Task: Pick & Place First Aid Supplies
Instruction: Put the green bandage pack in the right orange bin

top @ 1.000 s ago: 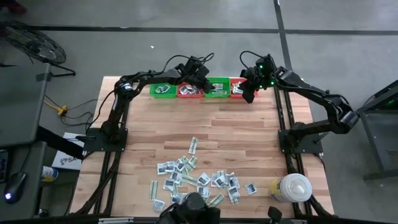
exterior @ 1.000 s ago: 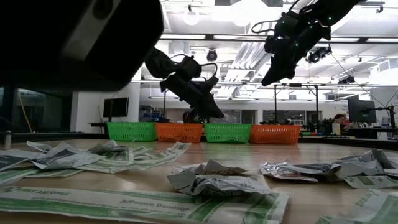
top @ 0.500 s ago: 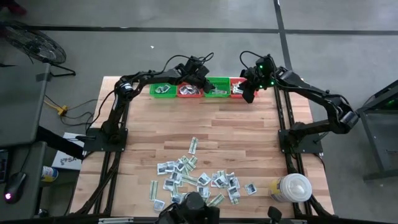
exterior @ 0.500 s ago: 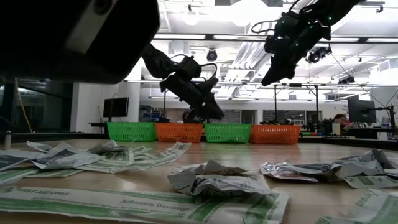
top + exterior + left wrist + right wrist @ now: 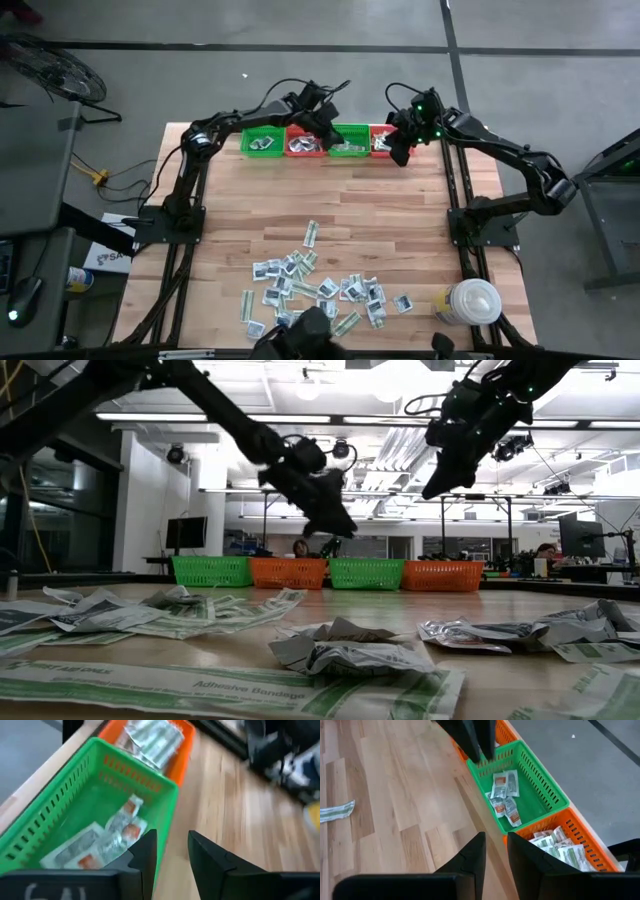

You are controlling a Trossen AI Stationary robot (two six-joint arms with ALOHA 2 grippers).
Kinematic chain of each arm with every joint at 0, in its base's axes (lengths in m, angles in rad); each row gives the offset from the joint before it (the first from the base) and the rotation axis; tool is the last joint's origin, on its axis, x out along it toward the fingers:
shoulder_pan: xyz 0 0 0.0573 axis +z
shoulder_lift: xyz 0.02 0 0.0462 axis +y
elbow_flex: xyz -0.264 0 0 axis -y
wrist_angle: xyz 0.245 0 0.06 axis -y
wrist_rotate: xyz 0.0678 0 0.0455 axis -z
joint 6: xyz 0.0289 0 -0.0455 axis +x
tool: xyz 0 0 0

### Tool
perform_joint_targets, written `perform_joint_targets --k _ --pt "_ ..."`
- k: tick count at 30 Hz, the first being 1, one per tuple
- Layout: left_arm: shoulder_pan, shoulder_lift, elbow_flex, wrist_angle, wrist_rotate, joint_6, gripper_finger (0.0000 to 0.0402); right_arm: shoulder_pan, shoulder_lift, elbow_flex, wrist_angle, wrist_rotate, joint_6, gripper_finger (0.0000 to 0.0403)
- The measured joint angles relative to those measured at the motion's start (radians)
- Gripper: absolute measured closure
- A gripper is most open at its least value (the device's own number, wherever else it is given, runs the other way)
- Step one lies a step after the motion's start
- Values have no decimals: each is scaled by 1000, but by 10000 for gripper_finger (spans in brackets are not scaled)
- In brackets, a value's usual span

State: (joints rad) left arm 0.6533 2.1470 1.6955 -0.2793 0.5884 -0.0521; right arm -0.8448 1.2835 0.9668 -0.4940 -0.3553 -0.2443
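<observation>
L gripper (image 5: 170,851) is held over green basket (image 5: 75,815), fingers parted, nothing gripped; packets (image 5: 105,837) lie inside. R gripper (image 5: 495,852) is parked nearby w/ narrow gap, empty. Unsorted supplies (image 5: 320,285) remain at table's near edge.

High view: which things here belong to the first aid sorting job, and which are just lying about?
Part of the job:
- loose first aid packets on the table's near half
- four baskets, green and orange, at the far edge, packets already inside
- left end effector and right end effector above the baskets

Just lying about:
- white lidded container
</observation>
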Motion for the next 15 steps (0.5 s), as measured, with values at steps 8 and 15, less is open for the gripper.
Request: perform_joint_targets --k 8,15 --pt "-13 -138 8 -462 -17 421 303 0 -25 0 -28 4 -7 330" --pt "-130 -180 7 -798 -11 784 303 -7 -63 0 -31 5 -8 330"
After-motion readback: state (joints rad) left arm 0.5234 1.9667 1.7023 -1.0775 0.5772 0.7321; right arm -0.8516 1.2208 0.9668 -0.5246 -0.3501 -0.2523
